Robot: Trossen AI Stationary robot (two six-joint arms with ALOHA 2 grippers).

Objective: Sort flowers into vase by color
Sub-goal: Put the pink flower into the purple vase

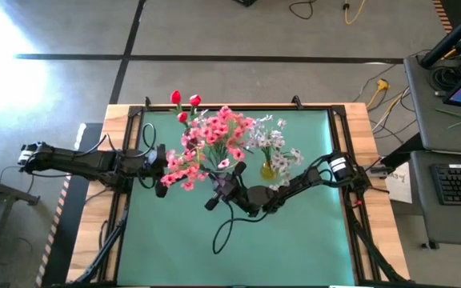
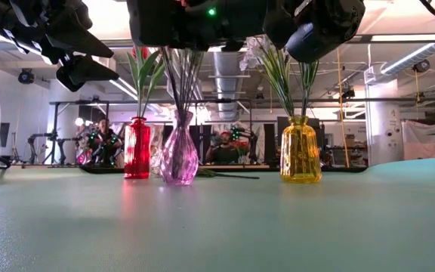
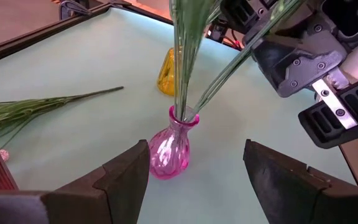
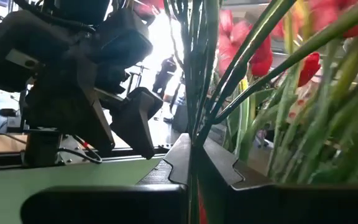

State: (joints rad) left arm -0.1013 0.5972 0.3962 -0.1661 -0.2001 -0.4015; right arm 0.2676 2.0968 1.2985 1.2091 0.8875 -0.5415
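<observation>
Three glass vases stand in a row: a red vase (image 2: 137, 147) with red flowers (image 1: 184, 102), a pink vase (image 3: 169, 146) with pink flowers (image 1: 210, 140), and a yellow vase (image 2: 300, 151) with white flowers (image 1: 272, 142). My right gripper (image 1: 221, 179) hovers above and just near of the pink vase, shut on a green stem. That stem slants down into the pink vase's mouth. My left gripper (image 3: 196, 152) waits open, left of the pink vase, holding nothing. One more flower (image 3: 48, 106) lies flat on the table near the red vase. My right gripper pinches a thin green stem (image 4: 194, 127) between its two shut fingers, well above the vase's mouth. The stem (image 3: 229, 74) runs slanting down from the fingers into the pink vase, where its lower end stands among the other stems. Its blossoms rise above the fingers.
The green mat (image 1: 294, 240) has free room on its near half. Black rails (image 1: 126, 160) edge the table's left and right sides. A desk with a keyboard (image 1: 458, 184) stands beyond the right edge. People sit in the room behind the table (image 2: 100, 140).
</observation>
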